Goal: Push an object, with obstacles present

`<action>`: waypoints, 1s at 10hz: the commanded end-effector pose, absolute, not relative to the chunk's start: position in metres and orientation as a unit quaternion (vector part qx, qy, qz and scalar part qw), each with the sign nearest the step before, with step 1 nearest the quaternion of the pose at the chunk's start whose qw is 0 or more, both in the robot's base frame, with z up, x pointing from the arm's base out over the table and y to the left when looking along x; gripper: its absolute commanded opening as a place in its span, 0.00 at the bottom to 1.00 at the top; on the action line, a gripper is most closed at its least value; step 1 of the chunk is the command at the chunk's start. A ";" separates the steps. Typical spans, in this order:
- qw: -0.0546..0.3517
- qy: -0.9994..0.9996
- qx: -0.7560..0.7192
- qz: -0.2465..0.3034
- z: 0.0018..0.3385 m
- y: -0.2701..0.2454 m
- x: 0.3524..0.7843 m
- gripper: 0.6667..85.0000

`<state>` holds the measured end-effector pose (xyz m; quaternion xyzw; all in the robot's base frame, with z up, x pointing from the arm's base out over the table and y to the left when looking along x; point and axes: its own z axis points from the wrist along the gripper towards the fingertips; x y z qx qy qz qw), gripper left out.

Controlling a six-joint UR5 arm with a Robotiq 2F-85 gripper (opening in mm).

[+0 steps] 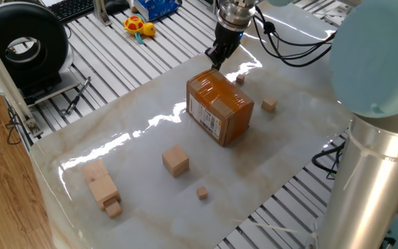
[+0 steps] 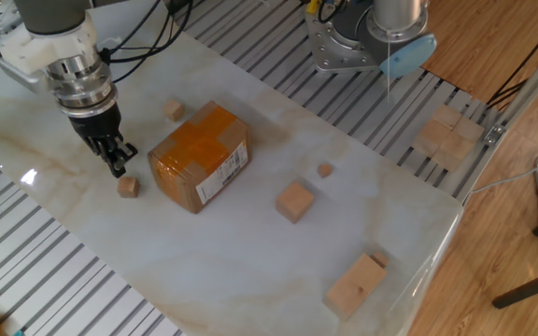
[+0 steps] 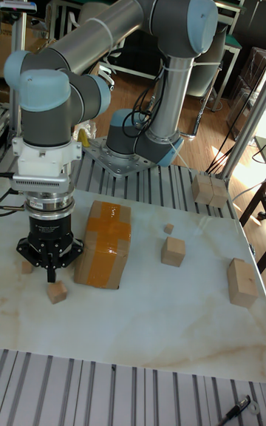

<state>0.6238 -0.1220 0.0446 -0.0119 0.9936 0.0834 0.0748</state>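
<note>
Your gripper [image 2: 117, 166] is hanging with its fingers pinched together, holding nothing, just beside the small wooden cube [image 2: 129, 187] lying near the marble tabletop's [image 2: 250, 261] edge. The taped cardboard box [image 2: 200, 156] is sitting closed beside that cube; a larger wooden cube [image 2: 295, 201] is resting well apart.

Glossy marble-look table [image 2: 250, 252], shiny taped cardboard box [image 2: 200, 155], pale raw-wood small cube [image 2: 129, 187].

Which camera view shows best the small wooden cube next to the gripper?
The other fixed view: the small cube lies unobstructed, just apart from the gripper. The tall fixed view shows it too, partly beneath the gripper. In one fixed view, I cannot pick it out near the cardboard box.
</note>
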 end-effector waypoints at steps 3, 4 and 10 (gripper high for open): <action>0.083 0.992 -0.006 0.096 0.042 -0.126 0.619 0.01; 0.083 0.992 -0.006 0.096 0.042 -0.126 0.619 0.01; 0.088 0.992 -0.014 0.086 0.041 -0.131 0.621 0.01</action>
